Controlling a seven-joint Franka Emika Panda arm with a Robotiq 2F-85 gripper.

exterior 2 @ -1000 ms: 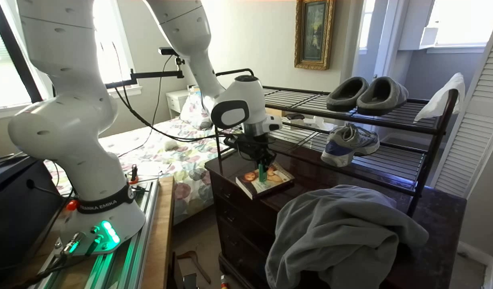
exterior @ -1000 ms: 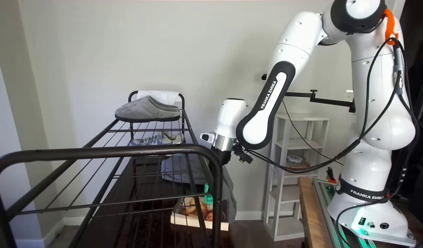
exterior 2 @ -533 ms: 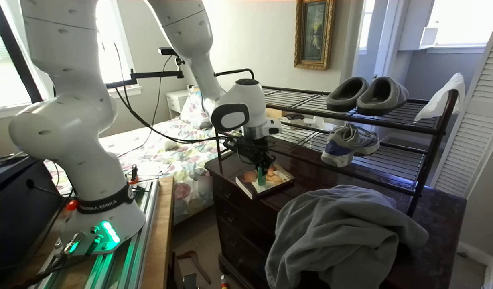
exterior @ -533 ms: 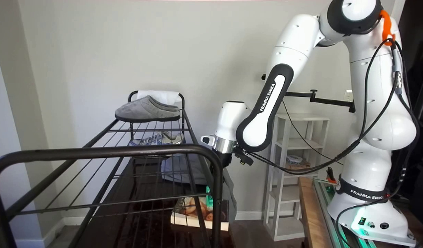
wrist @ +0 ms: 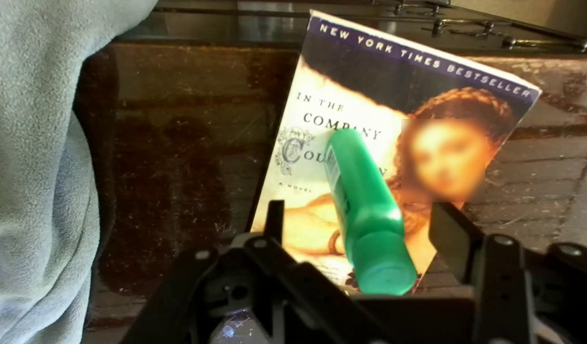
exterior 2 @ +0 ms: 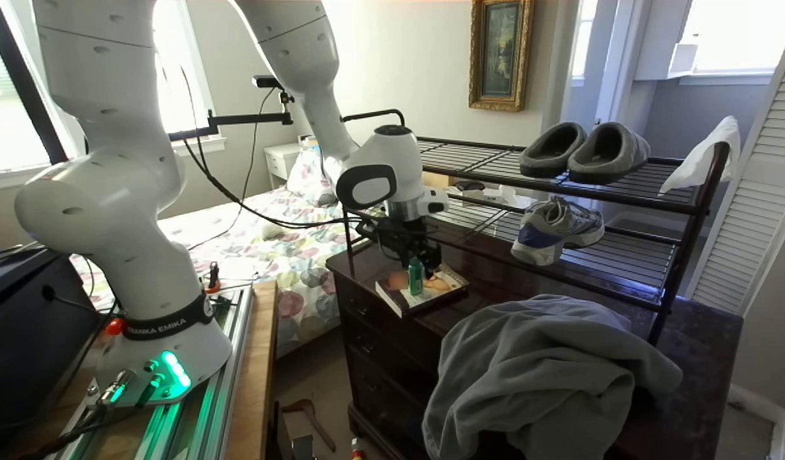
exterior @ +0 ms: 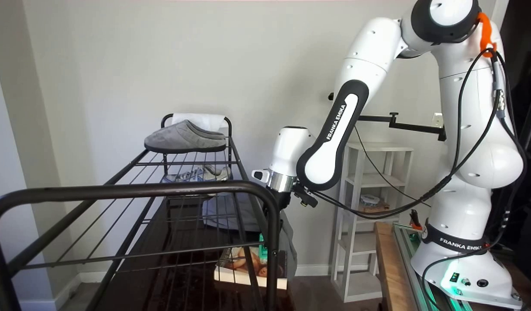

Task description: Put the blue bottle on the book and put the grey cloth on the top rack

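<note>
A green bottle (exterior 2: pixel 416 277) stands upright on the book (exterior 2: pixel 402 303); both also show in the wrist view, the bottle (wrist: pixel 367 191) and the book cover (wrist: pixel 317 76). No blue bottle shows. My gripper (wrist: pixel 359 210) is open, with a finger on each side of the bottle and a gap to each. In an exterior view the gripper (exterior 2: pixel 421 259) is at the bottle's upper part. The grey cloth (exterior 2: pixel 539 377) lies crumpled over the dresser's front edge; it also shows in the wrist view (wrist: pixel 30 157). The top rack (exterior 2: pixel 475 156) is dark metal wire.
Grey slippers (exterior 2: pixel 609 153) sit on the top rack, and a white cloth (exterior 2: pixel 705 156) hangs over its end bar. A sneaker (exterior 2: pixel 555 230) is on the lower shelf. The rack stands on a dark dresser (exterior 2: pixel 692 358), close beside my gripper. A bed (exterior 2: pixel 290 255) is behind.
The arm has come down slightly with the bottle, then stopped. The fingers have spread and let go of the bottle, which stays standing on the book. The grey cloth has not moved.
</note>
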